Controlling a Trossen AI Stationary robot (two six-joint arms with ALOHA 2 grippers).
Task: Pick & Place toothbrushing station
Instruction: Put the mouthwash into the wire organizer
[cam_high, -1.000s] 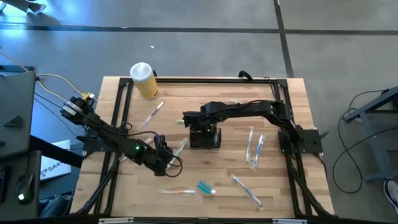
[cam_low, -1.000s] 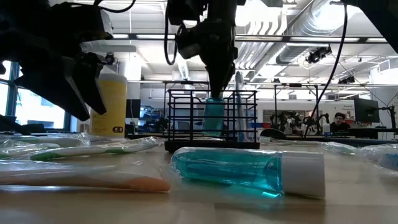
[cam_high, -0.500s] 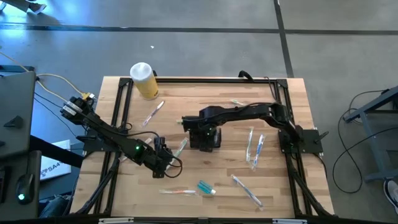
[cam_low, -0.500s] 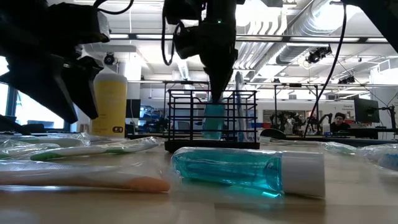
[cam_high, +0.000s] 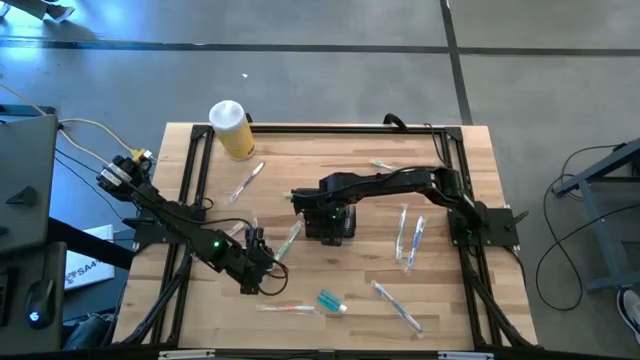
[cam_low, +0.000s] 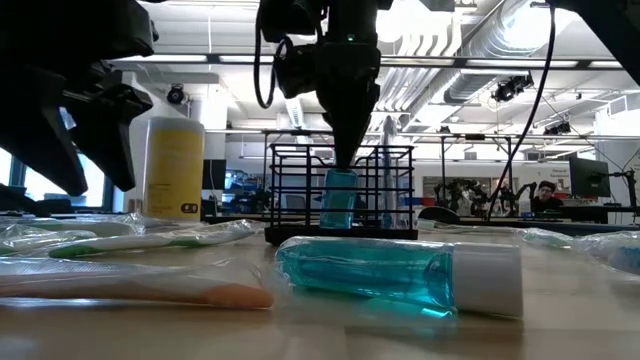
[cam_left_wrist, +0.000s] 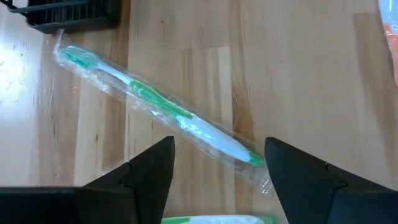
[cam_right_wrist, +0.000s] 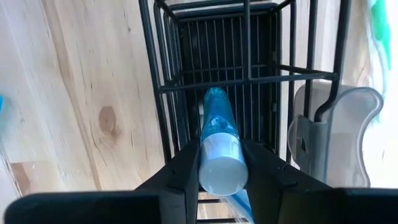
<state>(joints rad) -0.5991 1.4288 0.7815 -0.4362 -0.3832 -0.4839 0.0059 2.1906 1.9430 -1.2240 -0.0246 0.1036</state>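
While clamped on a blue tube with a white cap (cam_right_wrist: 219, 149), right gripper (cam_right_wrist: 221, 171) poised directly over the toothbrushing station (cam_high: 329, 222), a black wire caddy standing upright near the middle of the wooden table (cam_high: 440, 300). Tube nearly upright, cap up between the two fingers (cam_right_wrist: 180, 168), lower end down inside a compartment of the station (cam_right_wrist: 230, 81); in the low view, seen through the slatted side (cam_low: 340, 200), bottom close to the caddy floor, though contact hard to judge from here. Clear plastic piece (cam_right_wrist: 329, 134) hooked on one wall of the caddy.

Left gripper (cam_left_wrist: 217, 165) held low over the table's front-left part, fingers spread wide apart and holding nothing, just above a green toothbrush in a clear wrapper (cam_left_wrist: 155, 106) lying flat and diagonal on the wood, one end near a corner of the caddy.

Elsewhere on the table: yellow jar with a white lid (cam_high: 232, 128) at the back-left corner, well apart from the station; a second blue tube (cam_low: 400, 275) lying on its side near the front edge, just beside an orange wrapped toothbrush (cam_high: 285, 307); more wrapped toothbrushes (cam_high: 410, 238) to the right of the station. Person (cam_low: 545, 198) seated far off in the room behind.
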